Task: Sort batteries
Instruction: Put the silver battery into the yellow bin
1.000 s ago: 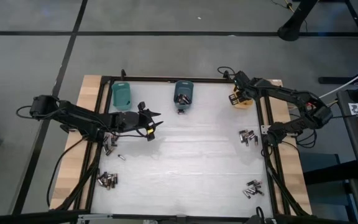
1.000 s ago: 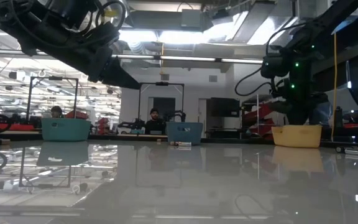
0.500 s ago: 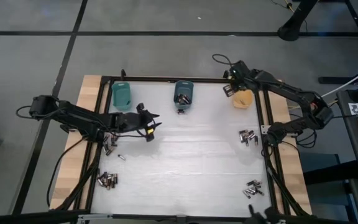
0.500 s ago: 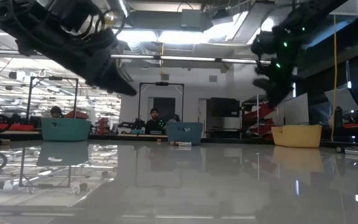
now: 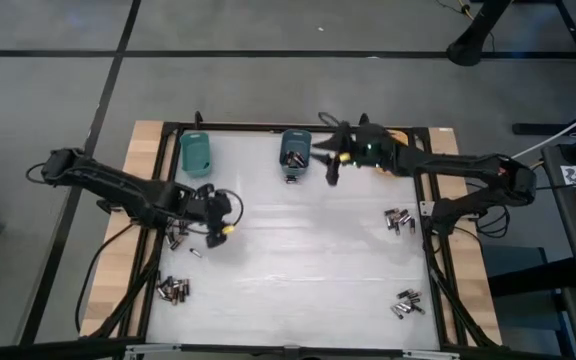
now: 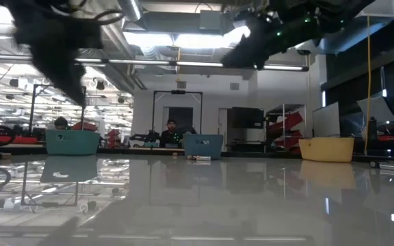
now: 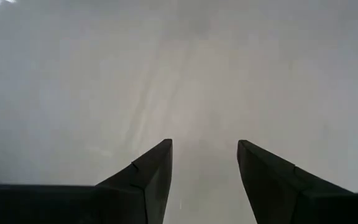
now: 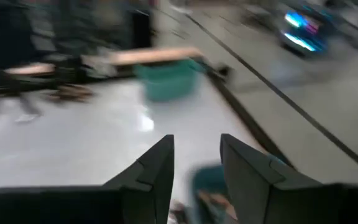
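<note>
Batteries lie on the white table in small heaps: two near the left edge (image 5: 175, 238) (image 5: 173, 290) and two near the right edge (image 5: 400, 218) (image 5: 408, 303). One battery (image 5: 195, 252) lies alone. My left gripper (image 5: 218, 225) (image 7: 204, 146) hangs open over bare table beside the upper left heap, pointing steeply down. My right gripper (image 5: 325, 160) (image 8: 196, 140) is open and almost level. It floats high beside the blue bin (image 5: 295, 150), with nothing between its fingers.
A teal bin (image 5: 196, 152) and the blue bin stand along the far edge. The orange bin (image 6: 327, 148) at the far right is mostly under my right arm in the high view. A black frame (image 5: 268, 127) rims the table. The middle of the table is bare.
My right gripper has swung from above the orange bin toward the table's left along the far edge. It has risen and tipped from pointing down to nearly level. My left gripper has drawn back toward the left edge and tipped to point steeply down.
</note>
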Robot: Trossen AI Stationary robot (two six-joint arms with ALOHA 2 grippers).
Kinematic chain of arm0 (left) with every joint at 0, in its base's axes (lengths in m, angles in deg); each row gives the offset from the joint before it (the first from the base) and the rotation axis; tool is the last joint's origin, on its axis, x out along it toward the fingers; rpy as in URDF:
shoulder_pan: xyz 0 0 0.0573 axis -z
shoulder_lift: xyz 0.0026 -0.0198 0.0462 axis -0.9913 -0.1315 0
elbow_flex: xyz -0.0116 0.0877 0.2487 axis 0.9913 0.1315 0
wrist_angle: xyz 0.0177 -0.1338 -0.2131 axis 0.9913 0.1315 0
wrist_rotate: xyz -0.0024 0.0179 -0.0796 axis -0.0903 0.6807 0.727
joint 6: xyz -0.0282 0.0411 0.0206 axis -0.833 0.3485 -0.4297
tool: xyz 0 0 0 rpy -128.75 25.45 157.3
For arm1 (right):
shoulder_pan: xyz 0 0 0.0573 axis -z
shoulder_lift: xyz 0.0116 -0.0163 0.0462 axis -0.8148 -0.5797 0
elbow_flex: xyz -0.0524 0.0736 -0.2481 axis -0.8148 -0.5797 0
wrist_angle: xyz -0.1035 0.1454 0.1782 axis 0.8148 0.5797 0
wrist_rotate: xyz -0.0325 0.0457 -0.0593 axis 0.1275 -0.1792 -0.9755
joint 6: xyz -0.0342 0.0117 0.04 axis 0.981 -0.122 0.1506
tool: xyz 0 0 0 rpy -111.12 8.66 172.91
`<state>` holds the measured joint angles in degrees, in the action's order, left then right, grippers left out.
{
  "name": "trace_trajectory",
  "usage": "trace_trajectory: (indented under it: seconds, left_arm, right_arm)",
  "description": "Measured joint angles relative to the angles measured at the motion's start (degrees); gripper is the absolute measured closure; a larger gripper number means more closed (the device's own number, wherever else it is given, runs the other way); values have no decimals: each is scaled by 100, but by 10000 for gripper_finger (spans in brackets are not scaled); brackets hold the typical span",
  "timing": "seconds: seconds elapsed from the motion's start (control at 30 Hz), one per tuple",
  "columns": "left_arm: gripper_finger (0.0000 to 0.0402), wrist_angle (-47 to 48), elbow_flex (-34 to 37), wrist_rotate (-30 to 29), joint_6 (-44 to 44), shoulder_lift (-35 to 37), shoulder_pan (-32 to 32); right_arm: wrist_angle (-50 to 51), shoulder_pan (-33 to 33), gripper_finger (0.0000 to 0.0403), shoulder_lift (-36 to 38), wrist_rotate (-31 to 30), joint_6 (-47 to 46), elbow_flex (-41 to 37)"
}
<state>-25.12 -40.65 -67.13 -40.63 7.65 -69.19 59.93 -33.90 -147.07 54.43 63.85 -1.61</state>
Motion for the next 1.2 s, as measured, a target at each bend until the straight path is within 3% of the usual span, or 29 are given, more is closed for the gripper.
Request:
trace_trajectory:
  seconds: [0.17,0.37,0.5,0.9,1.2]
  left_arm:
    - [231,832,2,905,-115,-108,509]
    - [231,1169,7,988,-505,-462,1034]
    - [231,1374,7,1374,-544,-724,1325]
    - [231,1426,41,1595,-536,-1103,1733]
    - [231,939,219,1599,-401,-1600,1755]
  right_arm:
    - [-383,-386,272,-7,446,620,-232]
    - [-369,-415,272,-4,444,692,-232]
    - [-243,-415,272,-4,444,802,-232]
    - [-191,-413,272,-4,455,1002,-232]
    - [-191,-413,272,-4,459,1016,-232]
